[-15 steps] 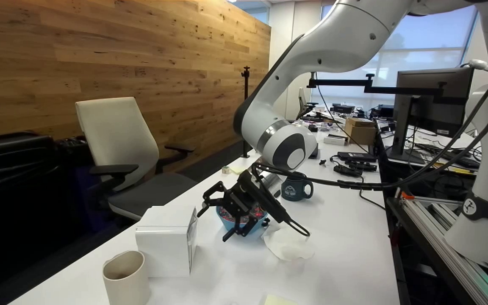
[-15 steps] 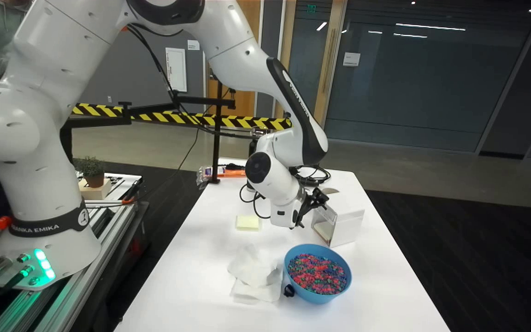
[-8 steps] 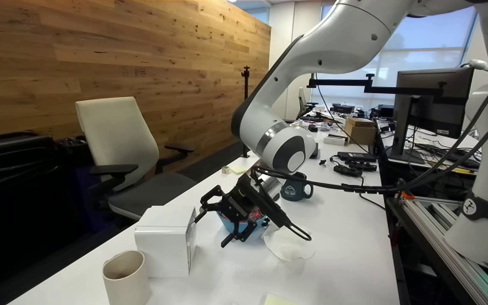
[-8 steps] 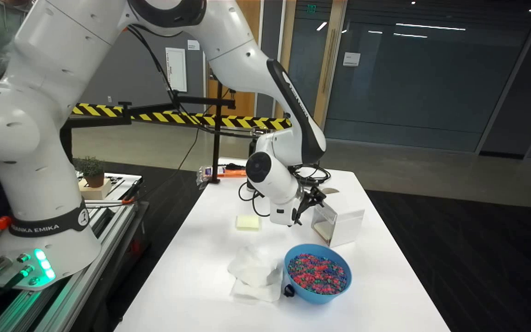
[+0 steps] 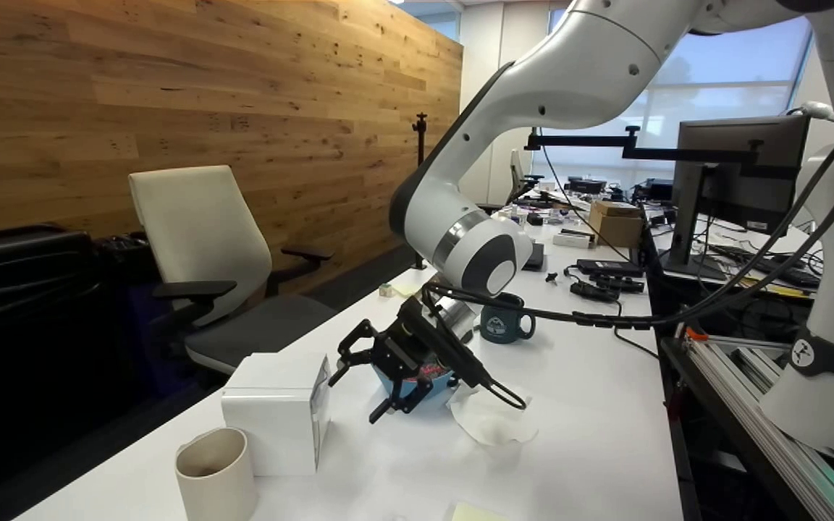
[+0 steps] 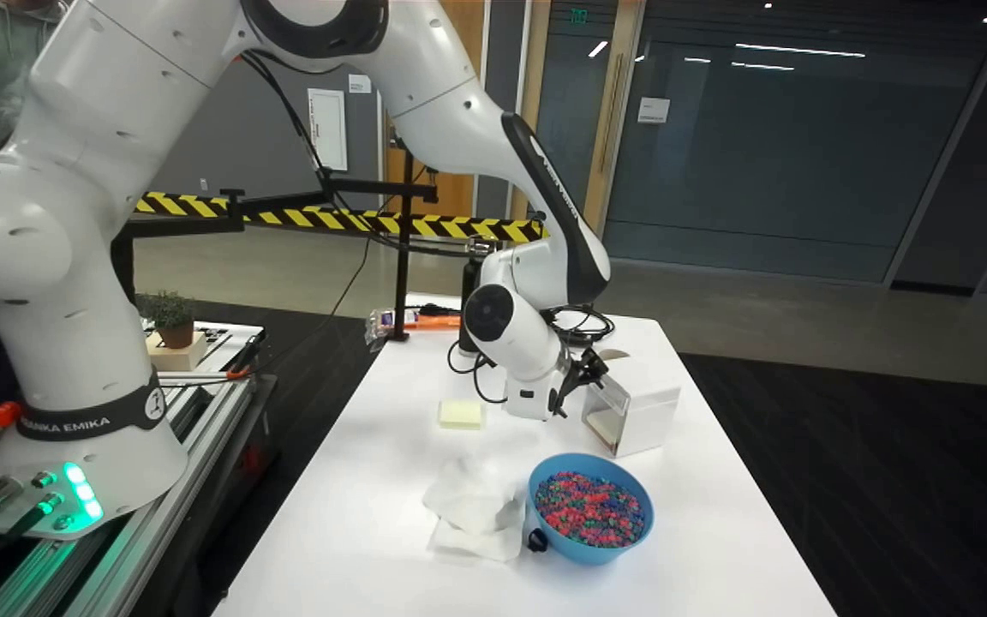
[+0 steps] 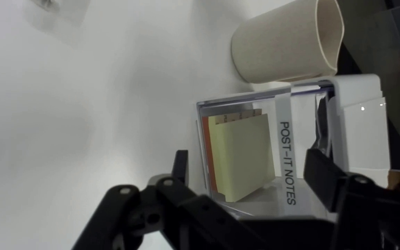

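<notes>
Plainly, my gripper stands spread before, perhaps touching, the white POST-IT NOTES box beside the beige cup; an off-centre push could skid that box toward the table edge.

Here you've got a mostly matt gripper, glossy plastic on the box, dull paper for those notes, smooth matt finish on your cup, knotty wood across the wall!
</notes>
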`<state>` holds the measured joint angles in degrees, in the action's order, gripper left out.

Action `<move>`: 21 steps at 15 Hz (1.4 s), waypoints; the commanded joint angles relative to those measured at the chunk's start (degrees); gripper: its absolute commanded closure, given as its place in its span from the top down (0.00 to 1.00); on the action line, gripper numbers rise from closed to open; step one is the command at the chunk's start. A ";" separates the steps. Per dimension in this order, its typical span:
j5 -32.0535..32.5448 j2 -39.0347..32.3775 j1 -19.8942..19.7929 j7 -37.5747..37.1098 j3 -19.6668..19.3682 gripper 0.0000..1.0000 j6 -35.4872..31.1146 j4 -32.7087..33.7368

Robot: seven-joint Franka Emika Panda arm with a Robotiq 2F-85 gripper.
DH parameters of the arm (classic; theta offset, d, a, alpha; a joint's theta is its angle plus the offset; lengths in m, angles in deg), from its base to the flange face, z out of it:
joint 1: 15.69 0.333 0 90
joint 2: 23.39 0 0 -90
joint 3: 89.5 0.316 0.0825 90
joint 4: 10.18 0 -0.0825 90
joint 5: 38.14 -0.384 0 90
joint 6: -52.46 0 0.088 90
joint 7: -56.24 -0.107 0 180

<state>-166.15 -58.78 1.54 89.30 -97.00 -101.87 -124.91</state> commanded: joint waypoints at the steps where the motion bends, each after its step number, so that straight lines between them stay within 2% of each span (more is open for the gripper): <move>1: 3.00 -1.97 -0.91 -2.99 0.46 0.54 -0.08 1.17; 4: 3.46 -2.55 -0.98 -3.03 0.44 0.33 -0.01 1.03; 5: 3.72 -2.23 -1.03 -3.07 0.53 0.77 0.17 0.56; 6: 3.74 -1.43 -1.08 -3.06 0.63 0.73 0.44 -0.18; 7: 4.06 -0.28 -1.32 -3.21 0.84 0.74 1.19 -1.26; 11: 2.65 2.85 -0.97 -1.75 0.83 1.00 1.78 -3.14; 16: 1.92 4.06 -0.92 -2.06 1.18 1.00 1.85 -2.56; 21: 2.00 2.38 -0.85 -3.28 1.26 1.00 0.93 -0.51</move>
<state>-164.91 -56.54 1.18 88.09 -96.20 -101.22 -125.63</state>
